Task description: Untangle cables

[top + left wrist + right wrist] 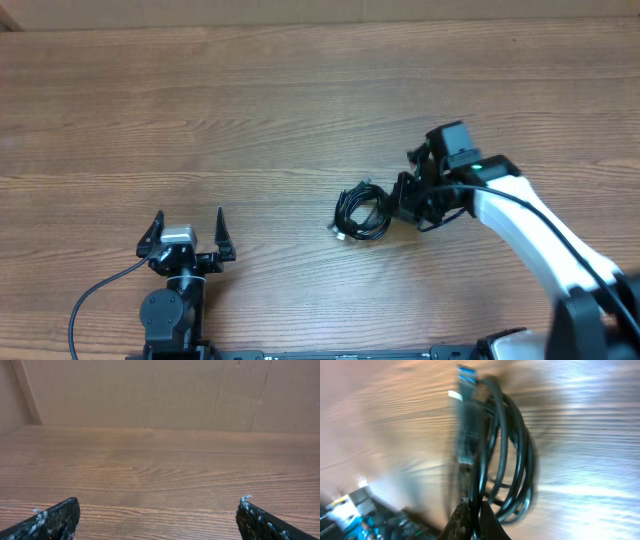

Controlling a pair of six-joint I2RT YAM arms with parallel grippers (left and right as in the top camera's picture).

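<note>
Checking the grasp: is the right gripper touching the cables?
Touching. The right wrist view shows the right gripper shut on one strand of the cables.

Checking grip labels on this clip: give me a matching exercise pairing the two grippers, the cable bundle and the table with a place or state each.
Things:
1. left black two-finger gripper
2. right black two-finger gripper
3. coil of thin black cables
4. brown wood-grain table

Places or states:
A. wound into one small bundle, mid-table
B. jaws wide apart, nothing between them
C. shut on the bundle's edge
D. bears the bundle on its surface

Pairs: 1-B, 2-C, 3-A, 4-D
</note>
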